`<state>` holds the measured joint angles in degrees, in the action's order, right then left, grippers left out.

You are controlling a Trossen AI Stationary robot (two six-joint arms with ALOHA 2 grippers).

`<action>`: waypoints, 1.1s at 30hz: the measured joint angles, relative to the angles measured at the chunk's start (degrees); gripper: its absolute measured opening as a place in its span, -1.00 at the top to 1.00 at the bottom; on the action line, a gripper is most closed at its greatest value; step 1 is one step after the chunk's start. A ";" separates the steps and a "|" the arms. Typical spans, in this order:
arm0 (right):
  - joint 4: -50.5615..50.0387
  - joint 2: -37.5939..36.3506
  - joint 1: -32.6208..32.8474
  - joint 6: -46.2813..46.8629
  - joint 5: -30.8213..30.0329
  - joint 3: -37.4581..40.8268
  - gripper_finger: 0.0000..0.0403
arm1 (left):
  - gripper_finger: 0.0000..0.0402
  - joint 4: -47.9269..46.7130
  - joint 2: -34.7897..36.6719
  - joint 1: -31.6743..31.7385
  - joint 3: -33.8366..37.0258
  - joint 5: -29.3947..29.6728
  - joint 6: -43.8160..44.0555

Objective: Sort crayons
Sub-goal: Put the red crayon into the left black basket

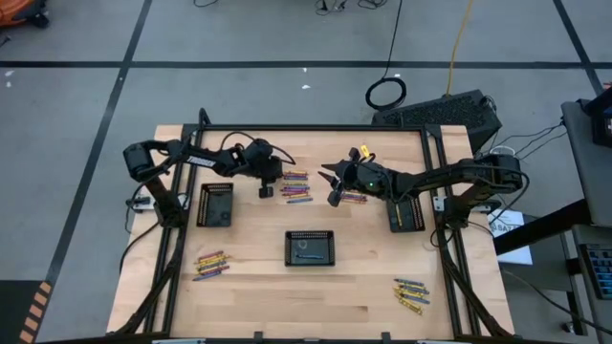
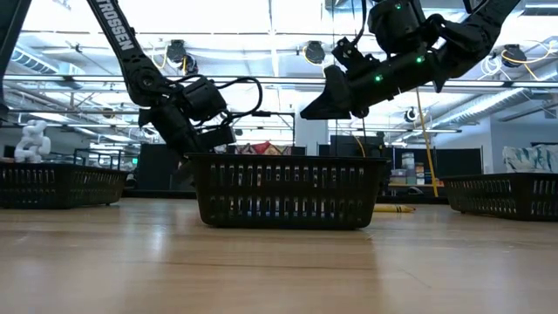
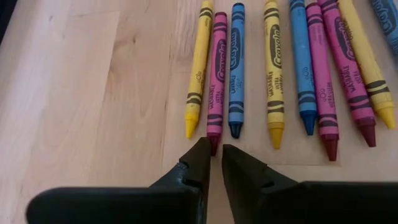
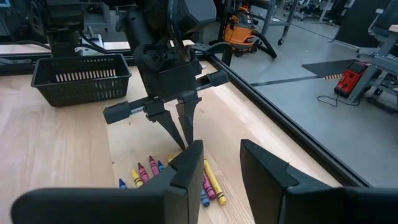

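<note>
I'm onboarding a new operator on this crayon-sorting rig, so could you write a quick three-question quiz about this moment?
1. True or false: the left gripper is clamped on a crayon.
2. Multiple choice: the crayons in the left wrist view lie (A) in a heap, (B) side by side in a row, (C) inside a tray.
3. Short answer: in the high view, how many black trays stand on the table, and which is between the arms, nearest the front edge?

Key
1. False: its fingers are nearly together just short of the crayon tips, holding nothing.
2. B.
3. Three: the left tray, the right tray and the middle tray; the middle one.
</note>
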<state>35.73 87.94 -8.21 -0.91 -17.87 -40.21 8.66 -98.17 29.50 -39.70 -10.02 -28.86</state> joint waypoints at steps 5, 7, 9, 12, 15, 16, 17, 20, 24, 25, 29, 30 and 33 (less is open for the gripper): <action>-0.02 0.00 0.00 0.42 0.00 0.00 0.55 | 0.76 0.01 0.00 0.00 0.00 -0.05 0.02; 0.00 0.00 0.00 0.42 0.00 0.00 0.55 | 0.76 0.01 0.00 0.00 0.00 -0.07 0.04; -0.02 0.00 0.00 0.43 0.00 0.00 0.55 | 0.75 -0.01 0.00 0.00 0.02 -0.09 0.57; 0.00 0.00 0.00 0.44 0.00 0.00 0.55 | 0.70 -0.01 0.00 0.00 0.02 -0.11 2.10; 0.00 0.00 0.00 0.44 0.00 0.00 0.55 | 0.61 0.00 0.00 0.02 0.02 -0.36 3.51; 0.00 0.00 -0.02 0.44 0.00 0.00 0.55 | 0.58 0.02 0.00 0.02 0.02 -0.37 4.30; 0.00 0.00 0.00 0.45 0.00 0.00 0.55 | 0.55 0.04 0.00 0.02 0.02 -0.41 4.80; 0.00 0.00 -0.02 0.46 0.00 0.00 0.55 | 0.47 0.08 0.00 0.00 0.02 -0.50 6.09; -0.02 0.00 -0.02 0.46 0.00 0.00 0.55 | 0.45 0.66 -0.50 0.00 0.02 -0.83 6.12; 0.00 0.00 -0.02 0.46 0.00 0.00 0.55 | 0.45 1.07 -0.85 0.02 0.02 -1.25 6.17; 0.00 0.00 -0.02 0.46 0.00 0.00 0.55 | 0.50 3.37 -2.93 -0.02 -0.04 -3.53 7.21; 0.00 0.00 -0.02 0.46 0.00 0.00 0.55 | 0.53 3.62 -3.31 -0.07 -0.04 -3.55 7.54; 0.00 0.00 0.00 0.46 0.00 0.00 0.55 | 0.64 3.63 -3.61 -0.11 -0.11 -3.68 7.56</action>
<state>35.73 87.94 -8.21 -0.45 -17.87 -40.21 12.29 -101.78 29.39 -39.81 -13.69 -21.30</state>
